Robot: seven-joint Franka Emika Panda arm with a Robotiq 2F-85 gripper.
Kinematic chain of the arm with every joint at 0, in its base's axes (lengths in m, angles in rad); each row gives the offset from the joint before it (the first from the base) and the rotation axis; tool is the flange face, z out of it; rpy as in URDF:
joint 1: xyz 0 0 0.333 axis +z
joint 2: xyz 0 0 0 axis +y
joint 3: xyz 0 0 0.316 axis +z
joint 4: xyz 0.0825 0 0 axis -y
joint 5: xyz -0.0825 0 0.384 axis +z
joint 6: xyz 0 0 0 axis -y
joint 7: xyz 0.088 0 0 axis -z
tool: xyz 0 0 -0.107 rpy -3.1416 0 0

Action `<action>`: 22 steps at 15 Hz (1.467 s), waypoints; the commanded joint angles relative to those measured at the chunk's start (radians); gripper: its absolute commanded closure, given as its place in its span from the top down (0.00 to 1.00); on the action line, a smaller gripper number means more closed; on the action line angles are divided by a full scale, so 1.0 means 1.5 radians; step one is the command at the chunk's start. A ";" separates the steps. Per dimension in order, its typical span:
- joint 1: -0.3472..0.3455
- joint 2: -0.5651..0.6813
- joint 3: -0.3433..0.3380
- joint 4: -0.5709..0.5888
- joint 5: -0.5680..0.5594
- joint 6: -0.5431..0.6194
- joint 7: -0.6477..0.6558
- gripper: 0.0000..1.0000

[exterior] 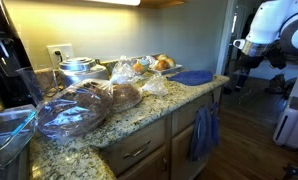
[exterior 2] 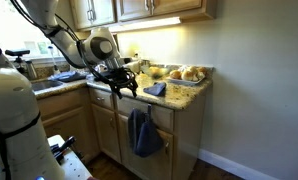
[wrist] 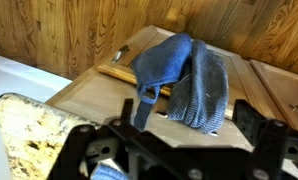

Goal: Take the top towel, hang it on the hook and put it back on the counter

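Note:
The top towel (exterior: 194, 77), bright blue, lies flat on the counter (exterior: 139, 115) near its far end; in an exterior view it is a blue patch (exterior 2: 64, 75) behind the arm. My gripper (exterior 2: 124, 88) hangs in front of the counter's edge, just off that end (exterior: 239, 68), and is open with nothing between its fingers. In the wrist view the gripper (wrist: 174, 140) faces the cabinet front. There a duller grey-blue towel (wrist: 184, 80) hangs by a loop, apart from the fingers (wrist: 254, 125). That hanging towel shows in both exterior views (exterior: 202, 133) (exterior 2: 142, 133).
Bags of bread (exterior: 124, 95) and a clear lidded container (exterior: 74, 110) crowd the counter, with more bread (exterior 2: 184, 73) by the wall. A black appliance (exterior: 9, 65) stands at one end. The granite edge (wrist: 34, 135) is close beside the gripper.

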 commanded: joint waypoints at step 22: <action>-0.096 0.223 -0.006 0.014 -0.357 0.191 0.260 1.00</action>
